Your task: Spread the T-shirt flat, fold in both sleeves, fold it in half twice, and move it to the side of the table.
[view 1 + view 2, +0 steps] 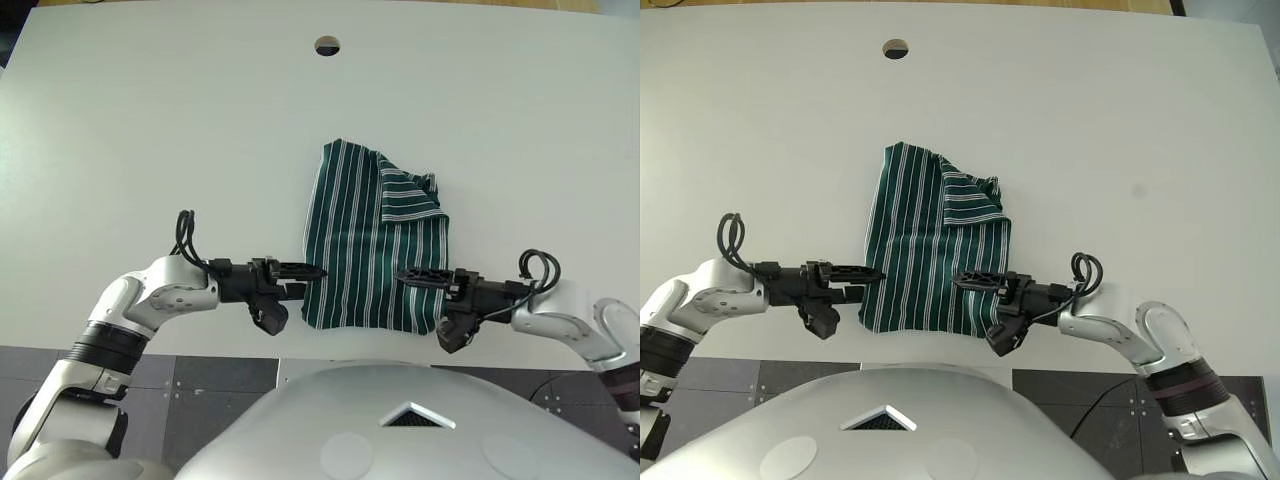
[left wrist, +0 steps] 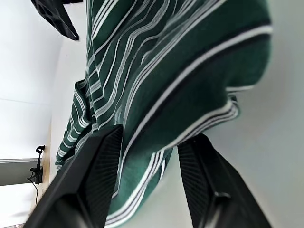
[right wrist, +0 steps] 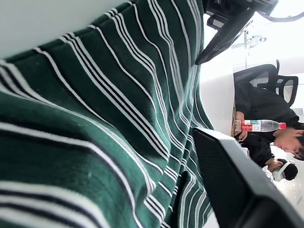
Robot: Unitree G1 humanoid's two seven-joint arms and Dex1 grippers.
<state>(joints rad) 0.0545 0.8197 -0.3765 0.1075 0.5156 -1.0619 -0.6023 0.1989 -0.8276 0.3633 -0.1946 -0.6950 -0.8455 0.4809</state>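
A green T-shirt point(image 1: 365, 240) with white stripes lies folded into a tall rectangle on the white table point(image 1: 150, 150), its near hem close to the front edge. One flap point(image 1: 408, 198) is turned over at its far right. My left gripper point(image 1: 305, 278) is at the shirt's near left corner, open, and the left wrist view shows the cloth point(image 2: 180, 71) between its fingers point(image 2: 99, 180). My right gripper point(image 1: 410, 280) is at the near right corner, open. In the right wrist view one finger point(image 3: 237, 180) shows beside the cloth point(image 3: 95, 118), which hides the other.
A round cable hole point(image 1: 327, 45) sits in the table at the back centre. The table's front edge point(image 1: 200, 355) runs just under both grippers. Bare table surface lies to the left and right of the shirt.
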